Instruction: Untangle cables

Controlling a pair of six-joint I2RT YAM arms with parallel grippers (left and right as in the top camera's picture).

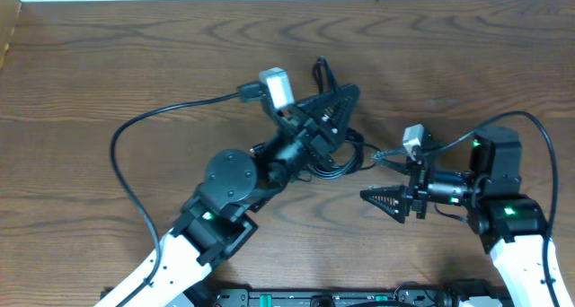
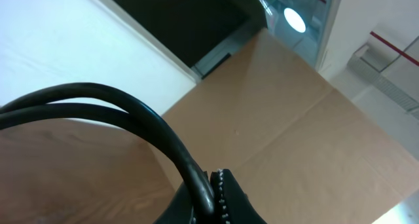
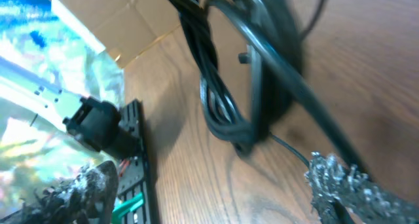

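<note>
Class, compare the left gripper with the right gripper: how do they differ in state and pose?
The left gripper is shut on the cables; the right gripper is open and empty. The left gripper points diagonally forward and right; the right gripper points sideways left, toward the cables. Both taper to dark points seen from overhead.

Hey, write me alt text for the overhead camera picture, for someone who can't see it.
Seen from above, the left gripper is shut on a tangled bundle of thin black cables near the middle of a brown wooden table. The right gripper, its fingers open and empty, points at the bundle from the right.
</note>
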